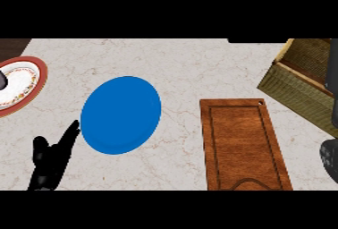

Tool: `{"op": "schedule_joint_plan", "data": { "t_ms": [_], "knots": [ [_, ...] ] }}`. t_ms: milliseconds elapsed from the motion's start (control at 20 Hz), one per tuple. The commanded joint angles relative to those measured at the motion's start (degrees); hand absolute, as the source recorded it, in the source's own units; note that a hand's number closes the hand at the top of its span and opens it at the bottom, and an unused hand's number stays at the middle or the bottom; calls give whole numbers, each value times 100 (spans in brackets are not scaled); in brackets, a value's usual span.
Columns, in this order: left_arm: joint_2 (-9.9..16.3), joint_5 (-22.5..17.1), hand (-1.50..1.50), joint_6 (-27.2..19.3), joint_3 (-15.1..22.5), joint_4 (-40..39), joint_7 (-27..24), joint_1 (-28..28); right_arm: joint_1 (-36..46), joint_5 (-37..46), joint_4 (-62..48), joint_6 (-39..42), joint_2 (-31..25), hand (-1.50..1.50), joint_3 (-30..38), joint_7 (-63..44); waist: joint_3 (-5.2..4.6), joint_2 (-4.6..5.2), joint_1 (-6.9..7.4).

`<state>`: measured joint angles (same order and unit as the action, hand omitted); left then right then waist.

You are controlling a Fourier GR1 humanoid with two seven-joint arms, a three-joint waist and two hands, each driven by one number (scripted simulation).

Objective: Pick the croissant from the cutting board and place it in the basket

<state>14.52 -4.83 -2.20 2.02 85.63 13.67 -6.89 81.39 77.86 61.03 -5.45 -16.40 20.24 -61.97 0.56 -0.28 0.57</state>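
Left hand (49, 159) of mine rests at the lower left edge of the view, released, fingers straight and pointing up toward the blue plate (120, 115), holding nothing. My right hand (332, 67) I take to be the dark shape cut off by the right edge, over the basket (297, 80); another dark piece of that arm shows lower down, just beside the board (244, 143). So little of it is in view that I cannot tell whether it is clenched, released or grasping anything. The croissant I cannot see at all: the top of the board shows only wood and its carved groove, and what shows of the basket holds nothing I can make out. My guess is that the croissant is either hidden in my right hand or already down behind the basket wall, but nothing here settles it. The relation that matters is plain enough: the board lies right of centre with its long axis running away from me, the basket sits beyond its far right corner, near it, and both are on my right side, well apart from my left hand. Whatever remains falls to the right arm. A red-rimmed plate (16, 85) sits at the far left of the surface (185, 67). No brand, label or writing can be read anywhere.
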Motion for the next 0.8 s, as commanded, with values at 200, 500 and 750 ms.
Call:
{"op": "schedule_joint_plan", "data": {
  "t_ms": [200,500,750],
  "knots": [
    [-148,56,0,12,45,-417,96,-169,-306,-159,-497,127,-675,150,438,196,-58,44,-39],
    [-266,7,0,24,15,-467,162,-120,-750,-542,-540,-285,-706,150,643,620,-57,45,-31],
    [-145,-23,0,146,-44,-212,272,-109,-979,-1010,-857,-838,-1022,150,1115,1038,-54,52,7]
  ]
}}
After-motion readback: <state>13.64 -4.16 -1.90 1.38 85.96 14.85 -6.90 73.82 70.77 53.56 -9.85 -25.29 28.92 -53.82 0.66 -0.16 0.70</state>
